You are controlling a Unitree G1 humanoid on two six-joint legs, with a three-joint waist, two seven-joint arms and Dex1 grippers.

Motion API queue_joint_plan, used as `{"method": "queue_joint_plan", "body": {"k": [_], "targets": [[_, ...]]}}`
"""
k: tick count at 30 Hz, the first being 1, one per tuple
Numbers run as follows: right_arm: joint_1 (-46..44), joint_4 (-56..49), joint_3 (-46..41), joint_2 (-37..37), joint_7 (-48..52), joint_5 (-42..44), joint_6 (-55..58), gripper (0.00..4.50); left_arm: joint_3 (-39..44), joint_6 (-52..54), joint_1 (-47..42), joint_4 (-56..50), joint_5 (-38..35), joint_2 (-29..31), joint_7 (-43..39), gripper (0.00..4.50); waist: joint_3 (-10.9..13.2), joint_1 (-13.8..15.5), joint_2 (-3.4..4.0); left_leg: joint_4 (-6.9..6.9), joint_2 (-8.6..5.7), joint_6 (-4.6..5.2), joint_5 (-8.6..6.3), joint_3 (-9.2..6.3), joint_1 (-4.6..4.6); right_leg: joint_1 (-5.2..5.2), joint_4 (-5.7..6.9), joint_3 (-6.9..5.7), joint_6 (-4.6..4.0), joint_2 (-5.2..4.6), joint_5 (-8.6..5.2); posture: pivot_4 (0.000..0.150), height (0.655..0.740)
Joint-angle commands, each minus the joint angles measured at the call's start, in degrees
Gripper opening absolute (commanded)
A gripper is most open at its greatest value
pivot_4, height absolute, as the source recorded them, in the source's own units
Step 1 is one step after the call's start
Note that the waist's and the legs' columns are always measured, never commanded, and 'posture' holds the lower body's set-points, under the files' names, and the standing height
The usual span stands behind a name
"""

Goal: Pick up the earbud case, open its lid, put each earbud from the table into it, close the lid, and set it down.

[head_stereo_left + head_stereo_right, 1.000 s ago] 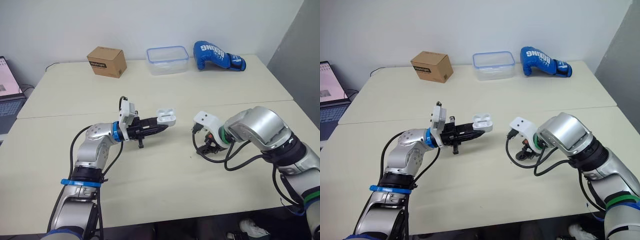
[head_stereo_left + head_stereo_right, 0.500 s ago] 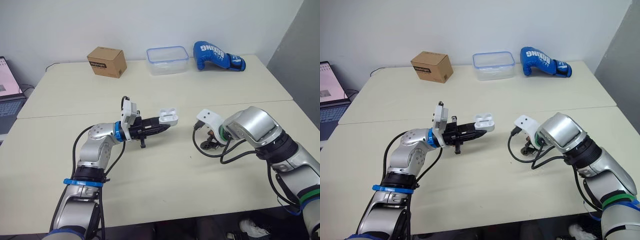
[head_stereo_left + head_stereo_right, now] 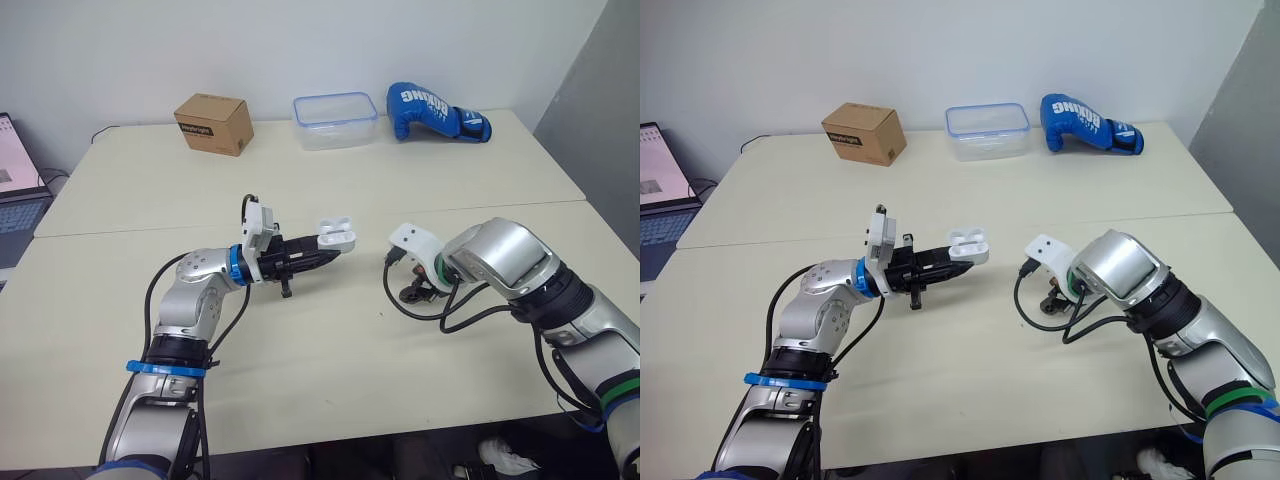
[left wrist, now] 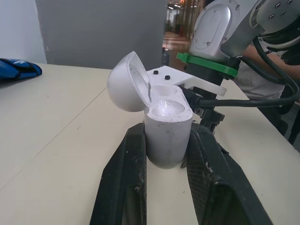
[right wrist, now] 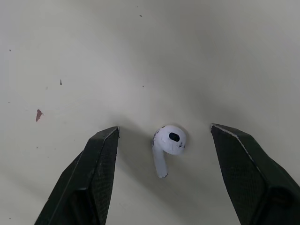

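Here, earbud (image 5: 168,143) within spread right gripper (image 5: 164,127)

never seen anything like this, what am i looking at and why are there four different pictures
This is a humanoid robot with two arms, each ending in a black two-fingered gripper. The two wide pictures come from cameras in its head, looking down over a table. The two close-ups come from a camera on each wrist. The left gripper grips a white earbud case, its lid flipped open. The right gripper is open, straddling one earbud lying on the table. Farther back sit a cardboard box, a clear plastic container and a blue boxing glove.
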Motion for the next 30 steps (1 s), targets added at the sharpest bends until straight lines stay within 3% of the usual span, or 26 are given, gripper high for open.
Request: {"method": "queue_joint_plan", "body": {"k": [1, 11, 15, 17, 20, 24, 30], "targets": [[-0.28, -1.03, 0.73, -1.20, 0.62, -0.41, -0.46, 3.21, -0.23, 0.02, -0.10, -2.48, -0.41, 0.09, -0.02, 0.77, 0.00, 0.00, 0.00, 0.00, 0.00, 0.00, 0.00, 0.00, 0.00, 0.00, 0.00, 0.00, 0.00, 0.00, 0.00, 0.150, 0.7307], [-0.43, -1.87, 1.16, -1.89, 1.53, -0.15, -0.18, 3.21, -0.45, -0.12, -0.06, -2.53, -0.21, -0.01, 0.14, 0.77, 0.00, 0.02, 0.00, 0.00, 0.00, 0.00, 0.00, -0.01, 0.00, 0.01, -0.01, -0.01, 0.00, 0.00, 0.00, 0.150, 0.7307], [-0.57, -1.70, 1.18, -1.38, 1.35, -0.22, -0.09, 2.40, -0.53, -0.31, -0.04, -2.53, -0.21, 0.03, 0.29, 0.77, 0.00, 0.02, 0.00, 0.00, 0.00, 0.00, 0.00, -0.01, 0.00, 0.02, -0.01, -0.01, 0.00, 0.00, 0.00, 0.150, 0.7307], [-0.64, -1.72, 1.28, -1.36, 1.37, -0.26, -0.11, 2.40, -0.53, -0.38, -0.02, -2.51, -0.22, 0.06, 0.38, 0.77, 0.00, 0.02, 0.00, 0.01, 0.00, 0.00, 0.00, -0.01, 0.00, 0.02, 0.00, -0.01, 0.00, 0.00, 0.00, 0.150, 0.7307], [-0.69, -1.80, 1.42, -1.45, 1.33, -0.31, -0.06, 1.91, -0.52, -0.44, 0.04, -2.54, -0.21, 0.10, 0.47, 0.77, 0.00, 0.02, 0.00, 0.01, 0.00, 0.00, 0.00, -0.01, 0.01, 0.02, 0.00, -0.02, 0.00, 0.00, 0.00, 0.150, 0.7307], [-0.58, -2.20, 1.45, -1.63, 1.33, -0.23, 0.19, 0.50, -0.50, -0.51, 0.13, -2.51, -0.19, 0.17, 0.47, 0.77, 0.00, 0.02, 0.00, 0.02, 0.00, 0.00, 0.00, -0.01, 0.01, 0.03, 0.00, -0.02, 0.00, 0.00, 0.00, 0.150, 0.7307], [-0.45, -2.97, 1.61, -2.16, 1.85, 0.17, 0.28, 0.40, -0.56, -0.71, 0.21, -2.37, -0.10, 0.15, 0.39, 0.77, 0.00, 0.03, 0.00, 0.01, -0.01, 0.00, 0.00, -0.02, 0.00, 0.03, 0.00, -0.02, 0.00, 0.00, 0.00, 0.150, 0.7307]]}}
